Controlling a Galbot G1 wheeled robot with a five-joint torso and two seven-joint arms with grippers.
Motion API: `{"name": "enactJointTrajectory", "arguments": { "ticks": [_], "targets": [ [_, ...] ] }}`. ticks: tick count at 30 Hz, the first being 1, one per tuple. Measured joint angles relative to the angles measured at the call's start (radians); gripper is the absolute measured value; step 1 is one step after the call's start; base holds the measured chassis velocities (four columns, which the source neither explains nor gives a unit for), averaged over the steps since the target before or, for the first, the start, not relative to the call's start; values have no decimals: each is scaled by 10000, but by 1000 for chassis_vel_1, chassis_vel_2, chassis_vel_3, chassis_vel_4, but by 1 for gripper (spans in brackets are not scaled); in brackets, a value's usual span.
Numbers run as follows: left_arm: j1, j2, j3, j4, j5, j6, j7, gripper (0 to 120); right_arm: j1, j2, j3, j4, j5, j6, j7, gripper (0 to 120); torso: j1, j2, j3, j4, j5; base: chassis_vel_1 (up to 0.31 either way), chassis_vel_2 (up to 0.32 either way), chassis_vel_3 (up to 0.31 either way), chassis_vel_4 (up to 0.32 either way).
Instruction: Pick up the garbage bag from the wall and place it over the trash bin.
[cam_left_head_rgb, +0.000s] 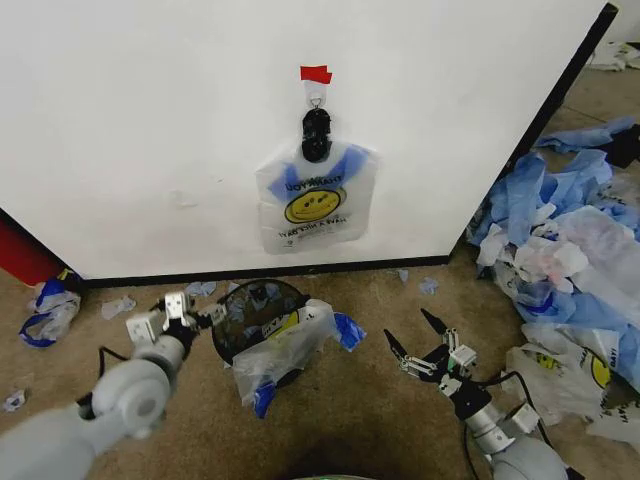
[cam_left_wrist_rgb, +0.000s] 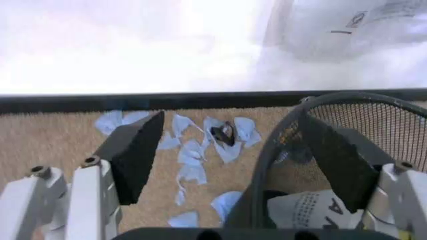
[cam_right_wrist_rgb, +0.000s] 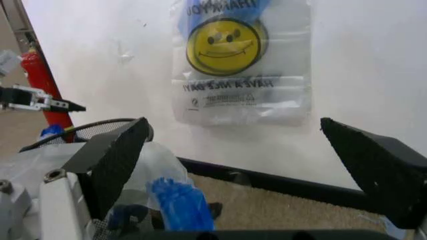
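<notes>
Your right end effector (cam_left_head_rgb: 425, 345) hangs wide open and empty below the garbage bag (cam_left_head_rgb: 315, 200) still clipped to the wall (cam_left_head_rgb: 150, 120), so a hard tug risks tearing its thin handles, while your open left end effector (cam_left_head_rgb: 180, 318) straddling the trash bin (cam_left_head_rgb: 238, 318) rim could tip it.

Both arms are smooth, rounded light-grey shells that narrow toward the wrist. The left hand (cam_left_head_rgb: 176, 312), just beside the trash bin (cam_left_head_rgb: 250, 310), is built of pale silver-white metal blocks with small round screw heads on top, and carries two black wedge-shaped fingers (cam_left_wrist_rgb: 133, 155) with a matte, faintly textured surface. The right hand (cam_left_head_rgb: 420, 345), on the bin's other side, has a silver-and-white bracketed body with dark joints, thin black pointed fingers (cam_right_wrist_rgb: 117, 160), and a black cable looping from the wrist back to the forearm. A dark curved housing edges the base of each hand.
</notes>
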Motion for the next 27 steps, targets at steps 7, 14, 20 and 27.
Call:
{"name": "enactJointTrajectory", "arguments": {
  "ticks": [7, 14, 20, 27],
  "targets": [
    [-1266, 635, 1968, -60, -330, -15, 12, 71, 8, 20, 28, -77, 42, 25, -56, 96, 0, 0, 0, -5, 3, 0, 0, 0, 0],
    [-1630, 685, 2824, -15, -379, -18, -60, 67, 86, 16, 24, -147, 80, 32, -69, 96, 0, 0, -1, -5, 0, 0, 0, 0, 0],
    [-1680, 735, 2907, 143, -373, -89, -18, 60, 131, 72, -24, -223, 86, 32, -86, 96, 0, 0, -1, -4, 1, 0, 0, 0, 0],
    [-1836, 749, 2895, 177, -399, -111, -15, 55, 206, 132, -105, -288, 80, 24, -113, 96, 0, 0, -1, -4, 1, 0, 0, 0, 0]
  ]
}}
